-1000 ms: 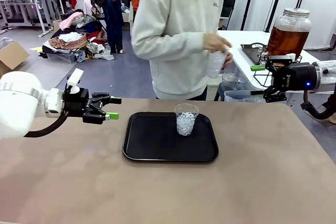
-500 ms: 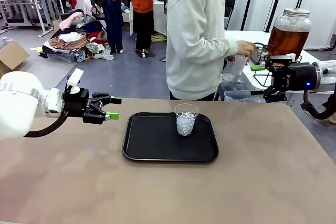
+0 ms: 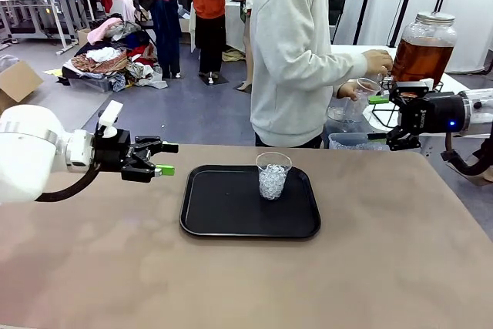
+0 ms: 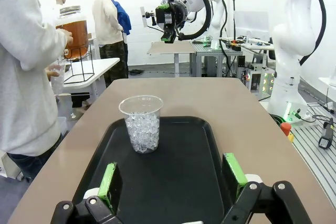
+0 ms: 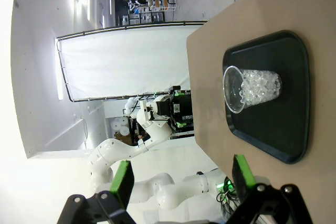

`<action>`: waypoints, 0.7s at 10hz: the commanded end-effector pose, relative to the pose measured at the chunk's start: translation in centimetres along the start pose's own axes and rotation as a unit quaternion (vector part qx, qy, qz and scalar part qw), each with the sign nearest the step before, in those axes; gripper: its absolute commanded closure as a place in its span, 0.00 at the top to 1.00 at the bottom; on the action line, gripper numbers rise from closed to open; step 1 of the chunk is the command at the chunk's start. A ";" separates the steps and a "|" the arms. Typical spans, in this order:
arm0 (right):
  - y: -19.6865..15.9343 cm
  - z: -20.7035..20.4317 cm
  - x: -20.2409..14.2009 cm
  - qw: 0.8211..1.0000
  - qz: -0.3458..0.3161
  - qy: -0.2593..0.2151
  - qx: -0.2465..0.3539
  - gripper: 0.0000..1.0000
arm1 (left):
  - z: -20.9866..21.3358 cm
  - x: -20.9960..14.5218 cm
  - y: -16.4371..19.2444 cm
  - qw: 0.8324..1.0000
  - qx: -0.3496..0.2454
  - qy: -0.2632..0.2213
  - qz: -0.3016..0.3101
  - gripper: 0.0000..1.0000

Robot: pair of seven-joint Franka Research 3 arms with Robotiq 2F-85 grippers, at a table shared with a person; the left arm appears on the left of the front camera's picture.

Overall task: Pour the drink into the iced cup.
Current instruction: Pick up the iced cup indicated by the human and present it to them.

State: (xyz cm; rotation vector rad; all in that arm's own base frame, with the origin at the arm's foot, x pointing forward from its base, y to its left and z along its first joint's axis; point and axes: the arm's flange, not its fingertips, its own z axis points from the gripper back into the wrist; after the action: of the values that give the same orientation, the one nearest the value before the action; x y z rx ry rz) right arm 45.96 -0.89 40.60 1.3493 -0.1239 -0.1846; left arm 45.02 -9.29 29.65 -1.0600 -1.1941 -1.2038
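A clear cup of ice [image 3: 273,176] stands upright on the back right part of a black tray [image 3: 223,206]. The amber drink fills a big glass dispenser jar [image 3: 424,48] with a silvery lid on a side table at the far right. A person holds a second clear cup [image 3: 359,98] near the jar, with the other hand [image 3: 377,61] at the jar. My left gripper [image 3: 166,158] hovers open to the left of the tray, holding nothing. My right gripper [image 3: 377,117] hangs open beyond the table's far right corner, also holding nothing. The left wrist view shows the iced cup [image 4: 140,129], the tray [image 4: 178,177] and the jar [image 4: 73,30] past my open left gripper [image 4: 170,177]. In the right wrist view the iced cup [image 5: 251,88] lies ahead of my open right gripper [image 5: 181,182].
The brown table [image 3: 246,283] spreads bare around the tray. The jar rests on a black wire stand [image 3: 385,117] on the white side table [image 3: 354,55], beside a dark tray [image 3: 368,75]. A clear bin [image 3: 347,140] sits below. Clothes racks and piles fill the background.
The person has turned to the side table and brought the second cup over to the dispenser jar. Neither arm has moved, and the iced cup stays put.
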 end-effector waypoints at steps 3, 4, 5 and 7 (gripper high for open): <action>0.1 0.0 0.0 1.000 0.001 0.000 0.002 1.00 | 0.0 0.1 0.0 1.000 0.000 -0.001 -0.003 1.00; 0.1 0.0 0.0 1.000 0.001 0.000 0.002 1.00 | 0.0 0.1 0.0 1.000 0.000 -0.001 -0.003 1.00; 0.1 0.0 0.0 1.000 0.001 0.000 0.002 1.00 | 0.0 0.1 0.0 1.000 0.000 -0.001 -0.003 1.00; 0.1 0.0 0.0 1.000 0.001 0.000 0.002 1.00 | 0.0 0.1 0.0 1.000 0.000 -0.001 -0.003 1.00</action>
State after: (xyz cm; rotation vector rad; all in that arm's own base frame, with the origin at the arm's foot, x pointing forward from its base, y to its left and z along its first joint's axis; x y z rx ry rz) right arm 45.96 -0.89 40.60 1.3493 -0.1239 -0.1846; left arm 45.02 -9.29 29.65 -1.0600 -1.1941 -1.2038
